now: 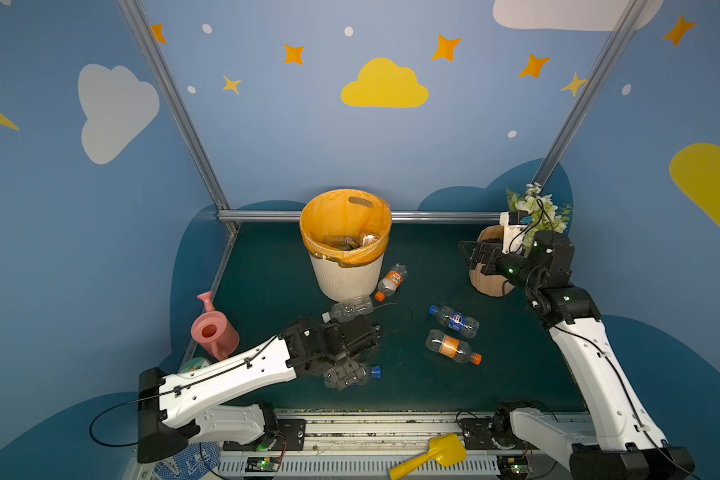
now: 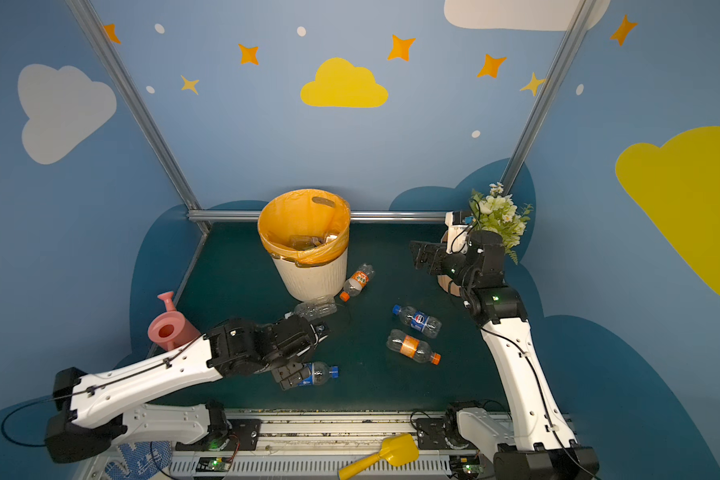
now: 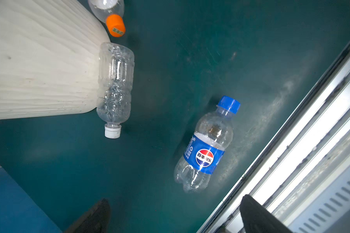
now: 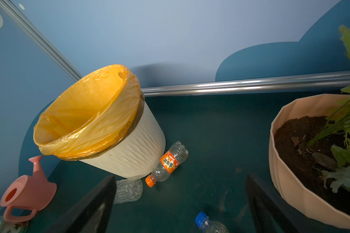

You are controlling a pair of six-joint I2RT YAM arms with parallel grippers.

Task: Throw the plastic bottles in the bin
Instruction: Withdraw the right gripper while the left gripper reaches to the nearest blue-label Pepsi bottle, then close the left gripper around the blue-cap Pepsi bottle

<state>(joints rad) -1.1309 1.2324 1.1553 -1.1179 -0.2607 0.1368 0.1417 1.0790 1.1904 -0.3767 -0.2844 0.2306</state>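
- Dark-green tabletop (image 1: 275, 270) in both top views: bin (image 1: 346, 278) at back centre with some binned bottles (image 1: 350, 241) inside; five plastic bottles (image 1: 454, 321) lying outside, two right beside its base.
- Left wrist: left gripper (image 3: 174, 217) spread wide, empty, poised over blue-labelled bottle (image 3: 205, 145), which looks clear and uncrushed.
- Right wrist: right gripper (image 4: 180, 211) gaping, holding nothing, facing bin.

cream ribbed bin (image 1: 346, 278), orange liner (image 1: 332, 217), pink watering can (image 1: 216, 336)
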